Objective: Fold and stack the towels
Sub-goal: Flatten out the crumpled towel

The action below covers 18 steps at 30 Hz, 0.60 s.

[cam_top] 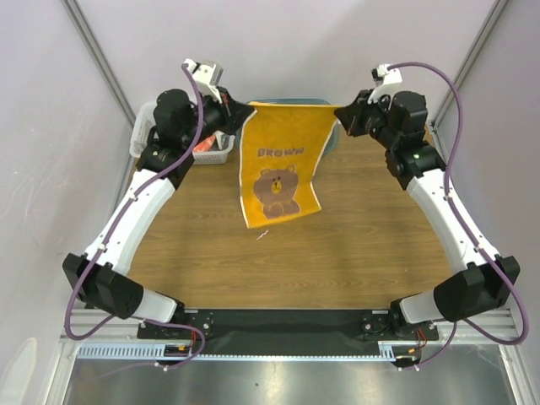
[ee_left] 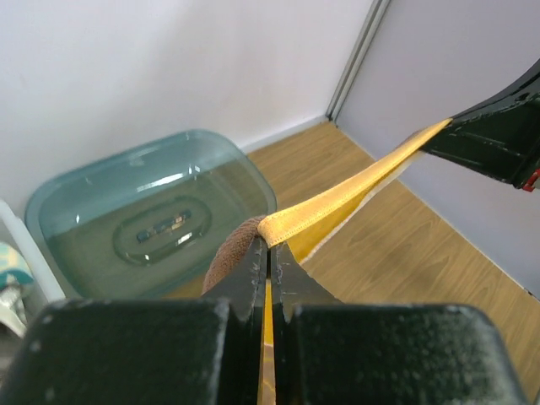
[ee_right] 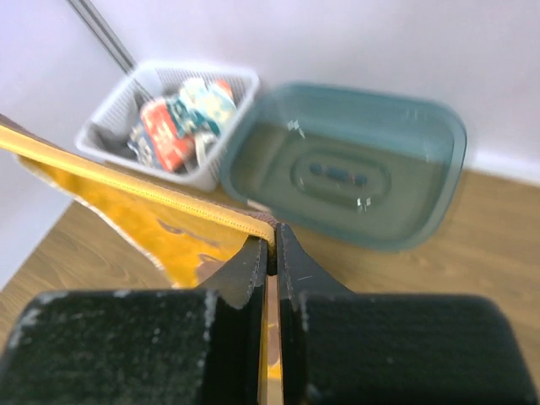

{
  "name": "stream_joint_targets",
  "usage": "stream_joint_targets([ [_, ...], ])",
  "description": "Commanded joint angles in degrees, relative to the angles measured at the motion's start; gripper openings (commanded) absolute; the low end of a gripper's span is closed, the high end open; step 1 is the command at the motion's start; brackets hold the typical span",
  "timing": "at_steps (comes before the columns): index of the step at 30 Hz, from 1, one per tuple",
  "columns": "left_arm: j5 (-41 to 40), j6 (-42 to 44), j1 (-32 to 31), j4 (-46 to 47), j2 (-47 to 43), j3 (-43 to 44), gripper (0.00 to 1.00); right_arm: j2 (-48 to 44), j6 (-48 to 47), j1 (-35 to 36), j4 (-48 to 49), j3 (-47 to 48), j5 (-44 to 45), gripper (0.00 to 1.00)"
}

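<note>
An orange towel (cam_top: 278,164) with a brown bear and the word BROWN hangs stretched between my two grippers above the far half of the table. My left gripper (cam_top: 239,116) is shut on its top left corner, and the left wrist view shows that gripper (ee_left: 272,245) pinching the orange hem (ee_left: 337,207). My right gripper (cam_top: 342,114) is shut on the top right corner; in the right wrist view it (ee_right: 272,240) clamps the towel's edge (ee_right: 126,190). The towel's lower end hangs clear of the wood. A white cloth with red and blue print (ee_right: 181,118) lies in the basket.
The white lattice basket (ee_right: 110,135) stands at the back left, partly behind my left arm (cam_top: 215,154). Next to it, behind the hanging towel, sits a translucent teal tub (ee_right: 346,169). A tiny white scrap (cam_top: 262,234) lies on the wooden table (cam_top: 371,253).
</note>
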Motion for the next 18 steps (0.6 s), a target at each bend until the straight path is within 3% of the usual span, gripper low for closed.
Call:
stream_joint_targets([
  [1,-0.4,3.1,2.3,3.4,-4.8,3.9,0.00,-3.6,-0.4,-1.9,3.0,3.8,2.3,0.00],
  [9,2.6,1.7,1.4,3.2,-18.4,-2.8,0.00,-15.4,-5.7,4.9,-1.4,1.3,7.3,0.00],
  [18,-3.4,4.0,-9.0,-4.7,-33.3,-6.6,0.00,-31.7,-7.2,15.8,-8.3,-3.5,13.2,0.00],
])
